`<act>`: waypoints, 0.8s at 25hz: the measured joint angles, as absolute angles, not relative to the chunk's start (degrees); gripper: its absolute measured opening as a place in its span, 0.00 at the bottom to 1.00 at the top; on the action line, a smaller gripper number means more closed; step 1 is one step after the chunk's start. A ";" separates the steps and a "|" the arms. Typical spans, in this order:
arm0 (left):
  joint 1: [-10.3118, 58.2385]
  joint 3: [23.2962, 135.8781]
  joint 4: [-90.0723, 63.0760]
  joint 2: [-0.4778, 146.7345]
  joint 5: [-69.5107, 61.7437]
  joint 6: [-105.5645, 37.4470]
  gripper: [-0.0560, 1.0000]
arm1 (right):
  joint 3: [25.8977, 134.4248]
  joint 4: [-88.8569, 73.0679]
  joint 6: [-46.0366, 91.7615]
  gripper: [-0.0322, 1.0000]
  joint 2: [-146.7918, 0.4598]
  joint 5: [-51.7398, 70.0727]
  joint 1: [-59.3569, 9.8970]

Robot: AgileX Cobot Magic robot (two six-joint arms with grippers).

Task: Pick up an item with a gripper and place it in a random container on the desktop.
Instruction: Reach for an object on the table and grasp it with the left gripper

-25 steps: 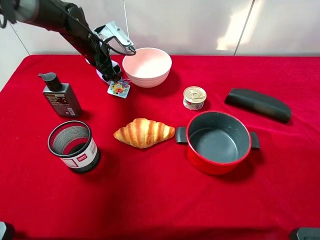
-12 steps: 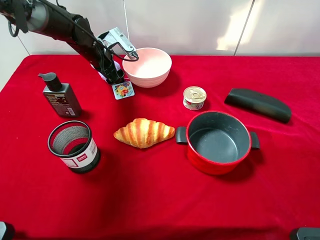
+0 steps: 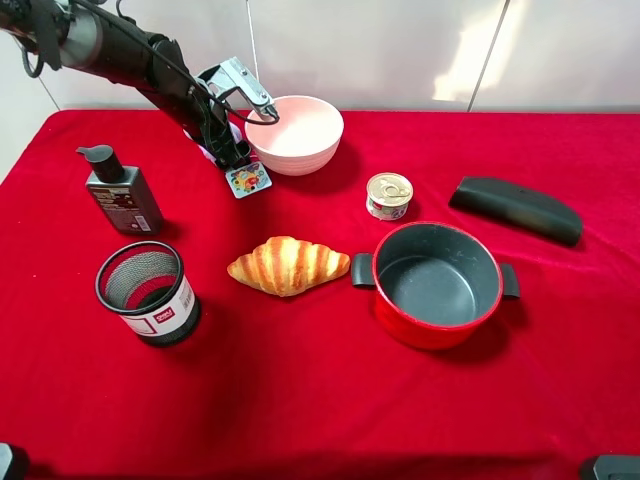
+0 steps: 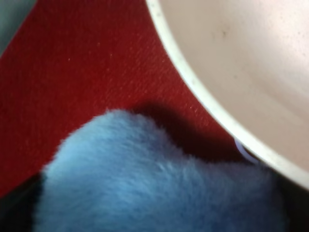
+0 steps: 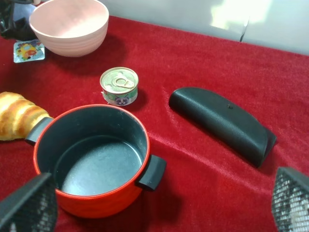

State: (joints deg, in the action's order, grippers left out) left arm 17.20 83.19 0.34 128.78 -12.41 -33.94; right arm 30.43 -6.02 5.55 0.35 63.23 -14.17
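Since the left gripper (image 3: 230, 152) sits at the back left of the bench (image 3: 320, 420) with jaws wide, straddling the item (image 4: 145, 183), the step in hand reads as the grab. Wrist view has blue fur across its lower part, no visible squeeze, and the paper tag (image 3: 248, 180) lies flat on the cloth. So I judge it not clamped yet, item resting on the bench just beside the container (image 3: 297, 158), on its left. Close on the plush body, not the tag; fur compresses a lot, so close well in before lifting. Rim is right next to the jaws: lift straight up, clear it, then move right over the middle and release low. Dangling tag could snag the rim. Right gripper (image 5: 159, 200): fingers spread wide, nothing between them, above the bench near the red pot (image 5: 101, 205).

Containers, left to right. Pump bottle (image 3: 120, 198): capped, contents not visible. Mesh cup (image 3: 160, 312): upright, looks empty. Container: pink bowl, empty. Tin (image 3: 389, 195): pull-tab lid on, sealed. Red pot: no lid, dark inside, empty. Black case (image 3: 515, 208): shut, contents unknown. Croissant (image 3: 288, 265) lies loose on the bench between cup and pot, in nothing. Any of the open ones would take the item; the bowl is nearest.
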 joint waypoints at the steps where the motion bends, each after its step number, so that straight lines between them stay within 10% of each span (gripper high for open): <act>1: 17.20 83.19 0.34 128.78 -12.41 -33.94 0.88 | 30.43 -6.02 5.55 0.70 0.35 63.23 -14.17; 9: 17.20 83.19 0.00 128.98 -11.65 -33.94 0.60 | 30.43 -6.02 5.55 0.70 0.35 63.23 -14.17; 20: 17.20 83.19 0.00 128.98 -12.83 -33.94 0.60 | 30.43 -6.02 5.55 0.70 0.35 63.23 -14.17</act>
